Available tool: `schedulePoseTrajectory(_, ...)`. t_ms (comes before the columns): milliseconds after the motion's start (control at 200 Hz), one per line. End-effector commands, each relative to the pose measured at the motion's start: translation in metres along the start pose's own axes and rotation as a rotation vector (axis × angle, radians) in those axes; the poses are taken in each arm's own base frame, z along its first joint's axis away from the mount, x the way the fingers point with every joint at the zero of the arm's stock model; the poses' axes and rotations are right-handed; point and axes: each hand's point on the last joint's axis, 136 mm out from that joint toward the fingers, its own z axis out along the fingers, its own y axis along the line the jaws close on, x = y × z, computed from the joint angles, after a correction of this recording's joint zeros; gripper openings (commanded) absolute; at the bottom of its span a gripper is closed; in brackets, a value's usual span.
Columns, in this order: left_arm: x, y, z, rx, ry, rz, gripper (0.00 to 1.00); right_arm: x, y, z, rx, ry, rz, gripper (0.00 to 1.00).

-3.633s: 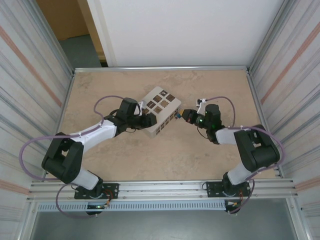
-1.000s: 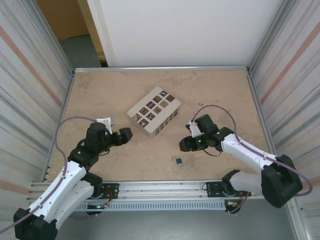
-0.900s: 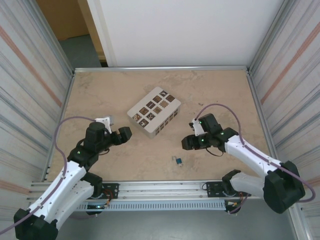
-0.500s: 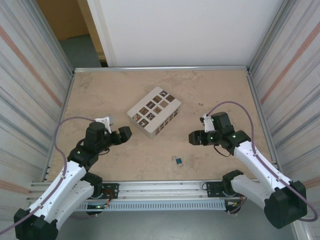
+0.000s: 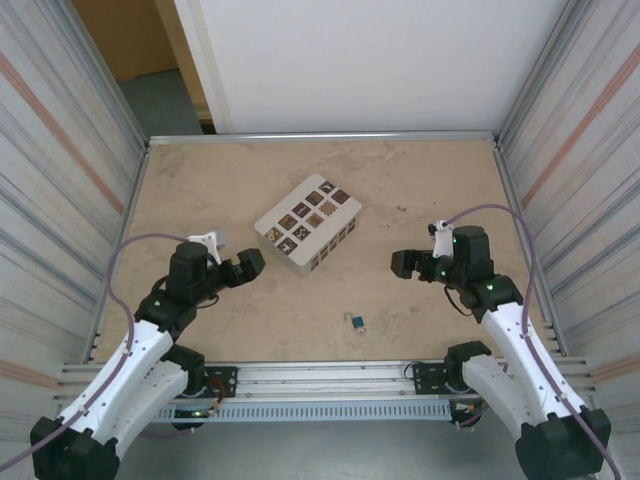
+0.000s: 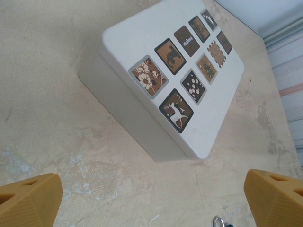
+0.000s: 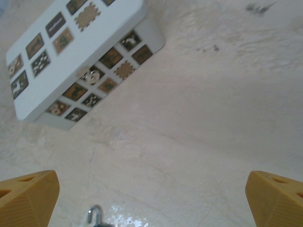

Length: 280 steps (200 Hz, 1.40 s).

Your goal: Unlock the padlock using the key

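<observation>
**Both grippers gaping empty, padlock lying loose near the box**

The padlock [image 5: 355,321] is lying on the table [image 5: 440,180], nearer the arm bases than the patterned box [image 5: 308,222] and off its right end. The left gripper [image 5: 250,266] is hovering by the box's near-left corner and the right gripper [image 5: 401,264] to the box's right. Both are standing wide open, holding nothing. I judge the right one to be sitting closer to the padlock, whose long axis is too small to read.

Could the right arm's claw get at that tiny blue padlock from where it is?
Probably yes. The padlock lies alone on the bare table, the right claw stands open nearby, and nothing sits between them; the patterned box is off to the side.
</observation>
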Motion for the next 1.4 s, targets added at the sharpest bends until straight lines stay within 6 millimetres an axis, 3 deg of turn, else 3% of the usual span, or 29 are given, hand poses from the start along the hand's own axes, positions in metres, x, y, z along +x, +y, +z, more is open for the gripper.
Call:
schedulePoseTrajectory(0, -0.02, -0.011, -0.009, 0.023, -0.049, 0.007, 0.99, -0.012, -0.01, -0.006, 0.029, -0.078, -0.008, 0.99)
schedulePoseTrajectory(371, -0.045, 0.003, -0.023, -0.056, -0.127, 0.043, 0.99, -0.037, -0.056, -0.021, 0.206, -0.265, 0.015, 0.99)
schedulePoseTrajectory(706, -0.073, 0.035, -0.027, -0.231, -0.273, 0.143, 0.99, -0.037, -0.104, -0.027, 0.42, -0.392, 0.019, 0.99)
schedulePoseTrajectory(837, -0.083, 0.048, -0.026, -0.295, -0.311, 0.159, 0.99, -0.039, -0.114, -0.019, 0.436, -0.432, 0.035, 0.99)
schedulePoseTrajectory(1012, -0.095, 0.049, -0.022, -0.308, -0.35, 0.215, 0.99, -0.043, -0.129, -0.009, 0.453, -0.466, 0.041, 0.99)
schedulePoseTrajectory(1117, -0.098, 0.062, -0.023, -0.383, -0.371, 0.238, 0.99, -0.043, -0.137, 0.001, 0.458, -0.457, 0.045, 0.99)
schedulePoseTrajectory(1398, -0.1, 0.092, -0.019, -0.529, -0.425, 0.349, 0.99, -0.046, -0.141, 0.035, 0.387, -0.455, -0.001, 0.99)
